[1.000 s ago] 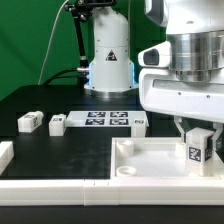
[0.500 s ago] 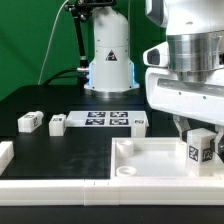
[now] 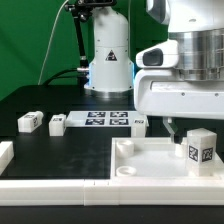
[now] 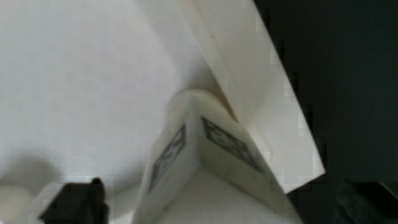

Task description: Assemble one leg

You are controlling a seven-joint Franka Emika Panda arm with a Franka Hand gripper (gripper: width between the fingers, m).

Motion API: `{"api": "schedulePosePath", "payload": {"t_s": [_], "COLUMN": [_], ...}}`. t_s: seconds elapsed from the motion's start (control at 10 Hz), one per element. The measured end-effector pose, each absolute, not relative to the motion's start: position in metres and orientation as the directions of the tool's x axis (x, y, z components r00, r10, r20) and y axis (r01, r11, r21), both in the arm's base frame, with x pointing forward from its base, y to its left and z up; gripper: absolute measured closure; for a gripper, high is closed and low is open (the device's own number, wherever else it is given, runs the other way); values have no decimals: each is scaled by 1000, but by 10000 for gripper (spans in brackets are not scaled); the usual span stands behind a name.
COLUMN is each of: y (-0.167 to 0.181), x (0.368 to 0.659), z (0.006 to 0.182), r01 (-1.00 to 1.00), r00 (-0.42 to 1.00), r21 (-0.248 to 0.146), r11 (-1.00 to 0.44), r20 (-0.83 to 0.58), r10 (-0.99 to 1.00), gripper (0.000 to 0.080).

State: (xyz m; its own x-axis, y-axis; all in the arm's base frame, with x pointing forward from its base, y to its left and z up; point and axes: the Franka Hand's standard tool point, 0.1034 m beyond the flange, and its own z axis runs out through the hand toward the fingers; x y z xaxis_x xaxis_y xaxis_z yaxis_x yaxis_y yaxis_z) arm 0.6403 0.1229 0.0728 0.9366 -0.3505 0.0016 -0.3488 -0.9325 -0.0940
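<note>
Leg (image 3: 199, 147) stands upright at lower right of the exterior frame, on the white panel (image 3: 150, 160) near its right edge, w/ gripper (image 3: 184, 125) just above and behind it; fingers apart, the left one visible beside the leg. Risk: leg looks only set down, not fully seated, so a finger grazing it could tip or skew it. Spare legs (image 3: 30, 122) sit well apart on the tabletop (image 3: 60, 145), far left.
</note>
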Motion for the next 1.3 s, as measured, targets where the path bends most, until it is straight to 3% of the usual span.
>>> {"api": "schedulePosePath", "payload": {"t_s": [0.5,0.7,0.9,1.2,1.3], "y": [119,118,118,118,117], "x": [641,643,643,643,643], "z": [72,72,72,72,72], "r01": [119,127,127,83,-55], "r00": [992,991,991,995,997], "r21": [-73,-72,-72,-78,-93], "r11": [-990,-989,-989,-993,-994], "r20": [49,58,59,55,43], "r10": [116,123,123,79,-59], "gripper": [151,162,514,509,509]}}
